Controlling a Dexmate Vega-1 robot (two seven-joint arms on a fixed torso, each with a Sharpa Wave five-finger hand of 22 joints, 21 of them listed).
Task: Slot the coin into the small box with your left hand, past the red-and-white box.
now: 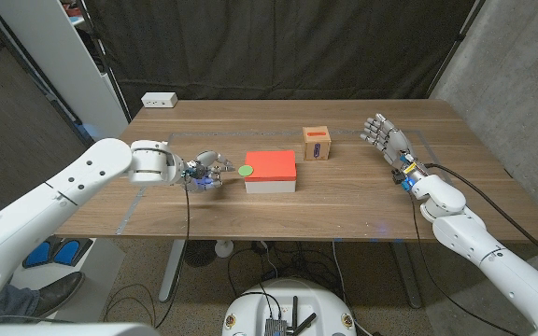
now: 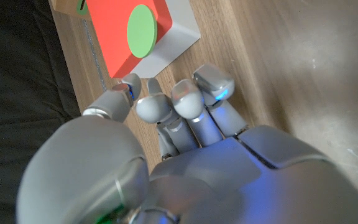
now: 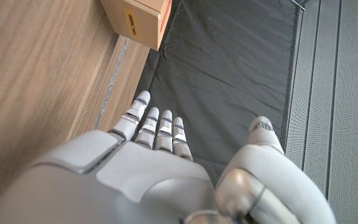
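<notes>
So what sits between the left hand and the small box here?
In the head view, the green coin and then the red-and-white box lie between the left hand and the small box. The coin sits at that box's left edge.

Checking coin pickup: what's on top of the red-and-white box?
A green coin lies on the red-and-white box's red top, at its left edge. The left hand is beside it, not touching.
</notes>
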